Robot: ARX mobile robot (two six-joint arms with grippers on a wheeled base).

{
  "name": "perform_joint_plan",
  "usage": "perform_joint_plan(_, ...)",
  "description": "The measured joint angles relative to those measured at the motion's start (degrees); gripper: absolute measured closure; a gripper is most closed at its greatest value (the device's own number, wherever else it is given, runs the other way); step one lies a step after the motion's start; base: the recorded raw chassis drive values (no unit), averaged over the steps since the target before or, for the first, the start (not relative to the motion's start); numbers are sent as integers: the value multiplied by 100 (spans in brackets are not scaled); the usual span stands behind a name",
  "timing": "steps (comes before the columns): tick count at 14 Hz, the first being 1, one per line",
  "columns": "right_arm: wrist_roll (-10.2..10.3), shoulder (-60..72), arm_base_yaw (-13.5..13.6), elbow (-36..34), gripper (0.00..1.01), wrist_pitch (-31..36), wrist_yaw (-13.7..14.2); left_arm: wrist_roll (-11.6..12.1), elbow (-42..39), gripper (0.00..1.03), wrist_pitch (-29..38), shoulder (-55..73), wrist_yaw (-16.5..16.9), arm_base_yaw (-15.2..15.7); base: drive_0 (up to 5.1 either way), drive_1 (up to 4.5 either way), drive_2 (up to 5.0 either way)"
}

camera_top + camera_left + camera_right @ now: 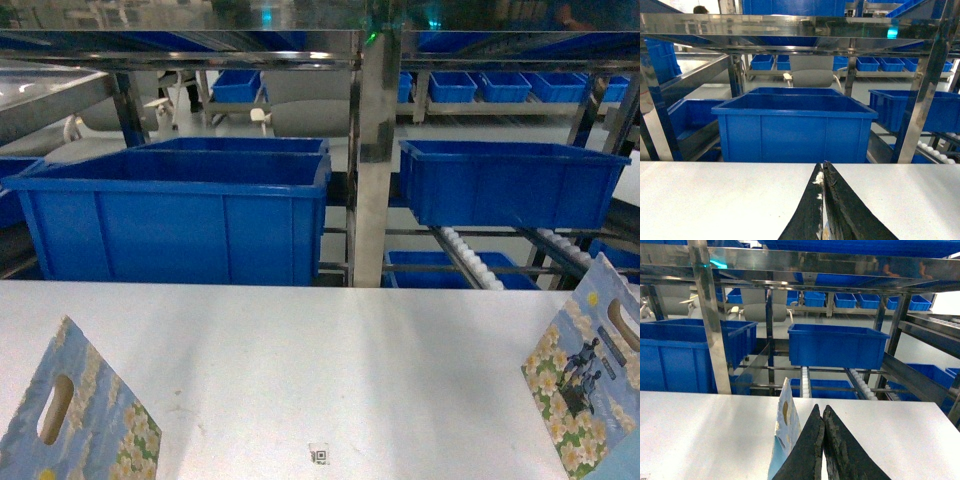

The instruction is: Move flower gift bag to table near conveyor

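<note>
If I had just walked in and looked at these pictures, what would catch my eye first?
Probably the big blue bins on the steel rack behind the pale table, with white conveyor rollers showing under the smaller bin on the right. Next, two flowery gift bags with cut-out handles: one at the table's near left corner, one at its right edge. Each wrist view shows black gripper fingers pressed together.

A stainless-steel rack (362, 150) of shiny posts and horizontal rails fills the background, reflecting the blue around it. Large blue plastic bins (180, 215) sit on its left side, and another blue bin (510, 180) rests higher on the right. Through the rack, a pale grey floor (300, 105) shows, with a far row of small blue bins (500, 86) on a low shelf. The light is even and cool.
</note>
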Motion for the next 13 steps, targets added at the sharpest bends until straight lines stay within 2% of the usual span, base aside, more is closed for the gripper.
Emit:
perform_joint_plan(3, -9, 0, 0, 0, 97, 0, 0, -2, 0, 100, -2, 0, 2, 0, 0, 0, 0)
perform_joint_plan(9, -9, 0, 0, 0, 11, 2, 0, 0, 0, 15, -2, 0, 0, 0, 0, 0, 0)
perform_joint_plan(11, -9, 0, 0, 0, 2, 2, -2, 0, 0, 6, -2, 0, 0, 0, 0, 0, 0)
perform_joint_plan(13, -7, 0, 0, 0, 2, 0, 0, 4, 0, 3, -2, 0, 2, 0, 0, 0, 0)
